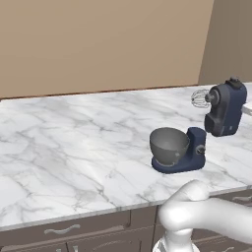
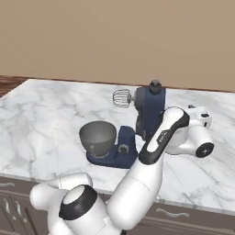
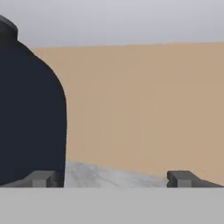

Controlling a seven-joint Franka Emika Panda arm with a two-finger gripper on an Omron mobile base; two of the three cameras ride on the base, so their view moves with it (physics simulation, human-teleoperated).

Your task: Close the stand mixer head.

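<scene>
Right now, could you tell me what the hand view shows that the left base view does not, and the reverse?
The hand view gives the gripper, its fingertips wide apart, and the mixer head close at its left edge. The left base view gives the whole mixer: whisk, head tilted up, grey bowl and navy base. Both share the head, the marble counter and the tan wall.

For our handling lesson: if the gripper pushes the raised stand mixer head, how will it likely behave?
The stand mixer head looks rigid and bulky, so probably heavy. Hinged to the base, it should pivot toward the bowl rather than slide. Its rounded shell may let fingers slip.
</scene>
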